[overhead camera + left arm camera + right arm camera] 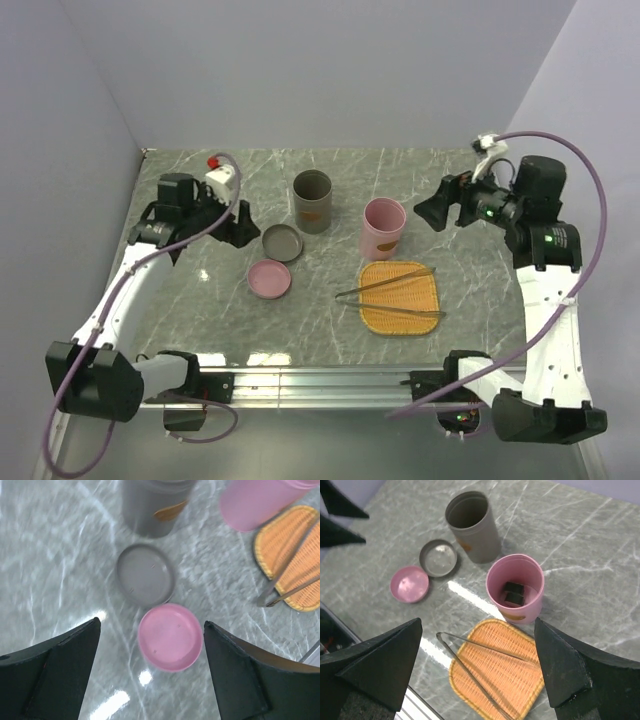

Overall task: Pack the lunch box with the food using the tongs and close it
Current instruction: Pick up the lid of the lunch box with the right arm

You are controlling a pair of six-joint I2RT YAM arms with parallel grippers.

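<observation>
The tongs (pixel 385 281) lie across the orange woven tray (pixel 400 320), their joined end (pixel 440 636) over the tray's left edge. The lunch box is a pink cup (pixel 384 227) and a grey cup (pixel 312 200), both uncovered. Food shows as two dark-wrapped pieces (pixel 513 593) inside the pink cup. A grey lid (pixel 282 242) and a pink lid (pixel 270 279) lie flat to the left. My left gripper (pixel 235 228) hangs open above the lids, the pink lid (pixel 170 637) between its fingers in the left wrist view. My right gripper (pixel 432 210) is open, raised right of the pink cup.
The tray (pixel 515 680) sits close to the table's near metal rail (pixel 330 380). The two cups stand side by side behind it. Grey walls close off the back and both sides. The grey cup's (pixel 472 527) inside is dark and I cannot see into it.
</observation>
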